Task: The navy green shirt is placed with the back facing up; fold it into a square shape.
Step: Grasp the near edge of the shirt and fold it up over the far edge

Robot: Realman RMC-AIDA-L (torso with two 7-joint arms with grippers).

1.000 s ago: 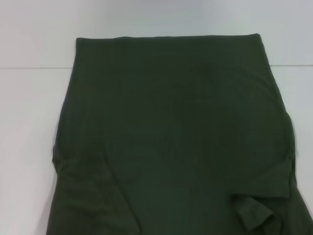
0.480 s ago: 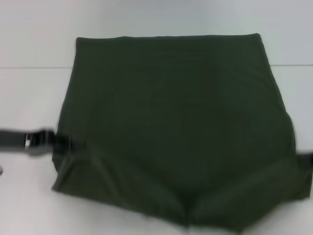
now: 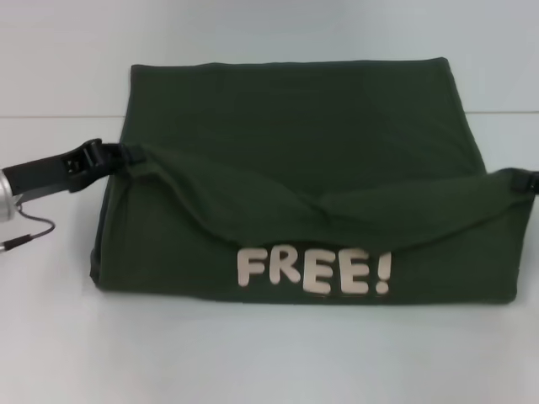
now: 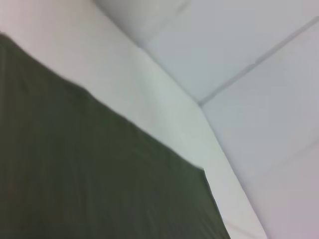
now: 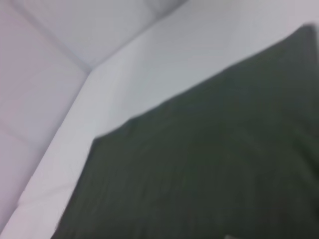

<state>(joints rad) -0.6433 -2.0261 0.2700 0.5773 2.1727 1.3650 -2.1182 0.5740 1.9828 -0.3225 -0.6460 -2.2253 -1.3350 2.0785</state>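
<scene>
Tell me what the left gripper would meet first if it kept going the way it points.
The shirt. The left gripper points across the table toward the right gripper and already sits at the folded cloth's edge, so more cloth comes first.

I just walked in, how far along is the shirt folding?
Sleeves look tucked in. In hand: left gripper and right gripper carry the near part of the navy green shirt toward the far hem, FREE! print showing. Left: laying it down, squaring.

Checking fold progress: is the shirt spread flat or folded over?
Partly folded: the shirt's near part is lifted over itself, showing the "FREE!" print, its edge held up at both sides, sagging between.
</scene>
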